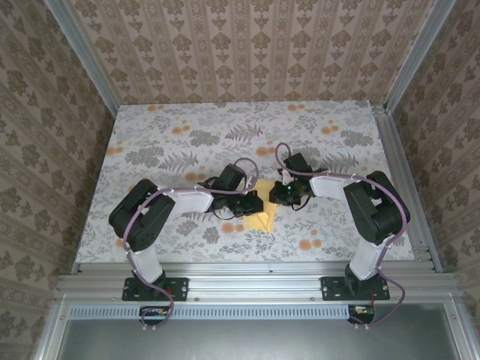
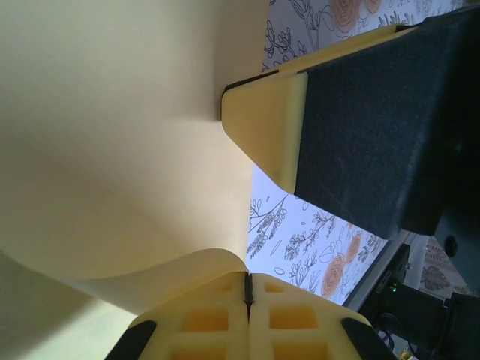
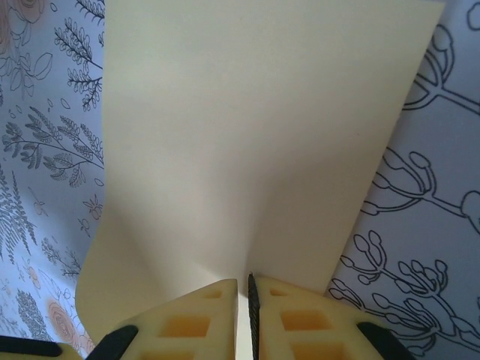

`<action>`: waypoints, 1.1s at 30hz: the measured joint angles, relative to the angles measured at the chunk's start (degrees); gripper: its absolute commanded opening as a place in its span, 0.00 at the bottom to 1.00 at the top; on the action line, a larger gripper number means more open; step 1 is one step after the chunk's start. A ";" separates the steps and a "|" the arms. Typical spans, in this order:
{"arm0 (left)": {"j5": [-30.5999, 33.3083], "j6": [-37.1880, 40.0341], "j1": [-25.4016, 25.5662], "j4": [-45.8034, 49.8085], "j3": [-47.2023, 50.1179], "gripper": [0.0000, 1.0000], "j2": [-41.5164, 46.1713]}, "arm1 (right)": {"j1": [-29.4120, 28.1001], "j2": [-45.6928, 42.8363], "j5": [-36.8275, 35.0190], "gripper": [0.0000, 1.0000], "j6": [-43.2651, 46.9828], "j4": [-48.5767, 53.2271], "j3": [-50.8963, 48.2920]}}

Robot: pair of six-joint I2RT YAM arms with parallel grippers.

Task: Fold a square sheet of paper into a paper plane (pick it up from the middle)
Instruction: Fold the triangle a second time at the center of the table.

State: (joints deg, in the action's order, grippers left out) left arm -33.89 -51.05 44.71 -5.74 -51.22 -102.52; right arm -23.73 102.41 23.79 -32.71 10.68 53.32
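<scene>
- The square sheet of paper (image 1: 260, 218) sits about midway between the left and right edges of the tabletop (image 1: 172, 135), somewhat nearer the near edge, partly raised and bowed.
- The left jaws are together, clamped on one curled edge of the sheet.
- The right jaws are part open at the sheet opposite, not yet closed on it; a soft pucker runs from near their tips.
- Progress looks early: the sheet is gripped, but no sharp crease or dart shape shows, so nearly all folds remain.

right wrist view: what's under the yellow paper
The floral table cover shows on both sides of the square sheet of paper; the patch beneath it is hidden.
</scene>
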 measured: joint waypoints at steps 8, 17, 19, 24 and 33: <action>-0.48 0.02 0.00 -0.37 -2.32 0.05 -2.58 | 0.00 0.44 0.98 0.15 0.00 -0.39 0.00; -0.87 0.02 0.00 -0.55 -3.91 0.05 -4.87 | -0.02 0.52 1.60 0.15 -0.04 -0.68 0.00; -0.87 0.02 0.00 -0.63 -3.96 0.05 -5.16 | -0.04 0.55 1.70 0.15 -0.04 -0.72 0.00; -0.87 0.02 0.02 -0.96 -3.96 0.05 -5.55 | -0.04 0.74 2.10 0.15 -0.24 -1.16 0.00; -0.87 0.02 0.28 -1.64 -3.96 0.05 -7.08 | -0.04 0.85 2.38 0.15 -0.46 -1.53 0.00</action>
State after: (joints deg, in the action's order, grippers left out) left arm -34.76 -51.03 44.99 -7.38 -55.18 -109.60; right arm -23.77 103.26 26.17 -33.17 9.15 53.32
